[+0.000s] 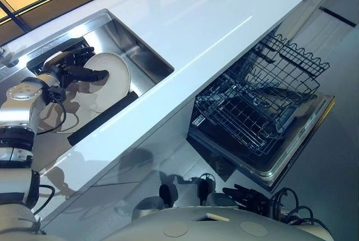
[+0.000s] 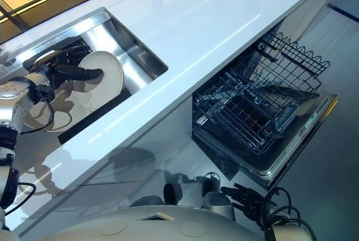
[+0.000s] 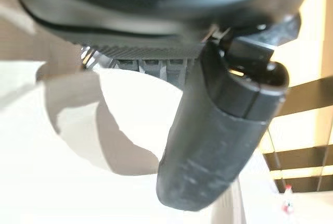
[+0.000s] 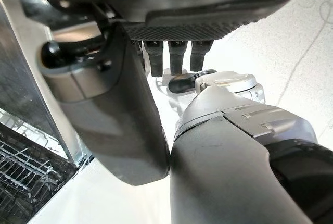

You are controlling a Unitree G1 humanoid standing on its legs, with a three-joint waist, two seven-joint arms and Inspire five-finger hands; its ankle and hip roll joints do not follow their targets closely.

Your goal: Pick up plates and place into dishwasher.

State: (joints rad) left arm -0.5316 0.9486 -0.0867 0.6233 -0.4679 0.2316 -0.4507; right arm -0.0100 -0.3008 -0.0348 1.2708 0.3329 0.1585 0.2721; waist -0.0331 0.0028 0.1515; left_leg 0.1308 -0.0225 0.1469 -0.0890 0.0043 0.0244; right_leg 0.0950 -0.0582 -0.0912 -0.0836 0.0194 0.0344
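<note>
a white plate (image 1: pixel 109 78) stands tilted on edge inside the steel sink (image 1: pixel 143 56), leaning over a dark rack (image 1: pixel 101 119) that runs along the sink's near wall. the left hand (image 1: pixel 73 67) is at the plate, still open: its thumb (image 1: pixel 90 74) lies across the plate's face and its fingers reach behind the rim, and in the left wrist view the thumb (image 3: pixel 218 135) is in front of the pale plate (image 3: pixel 78 182) surface. the sink is set into a white desk (image 1: pixel 224 11) that runs across the scene. below the desk's front edge the dishwasher (image 1: pixel 269 157) door is folded down, with the lower wire rack (image 1: pixel 247 115) pulled out onto it and another rack (image 1: pixel 297 56) just above and behind it, well apart from the plate. the right hand (image 1: pixel 247 195) hangs low near the floor by the dishwasher's near corner, fingers relaxed and holding nothing; the right wrist view shows its thumb (image 4: pixel 112 120) and short fingertips (image 4: pixel 177 54) spread loosely.
</note>
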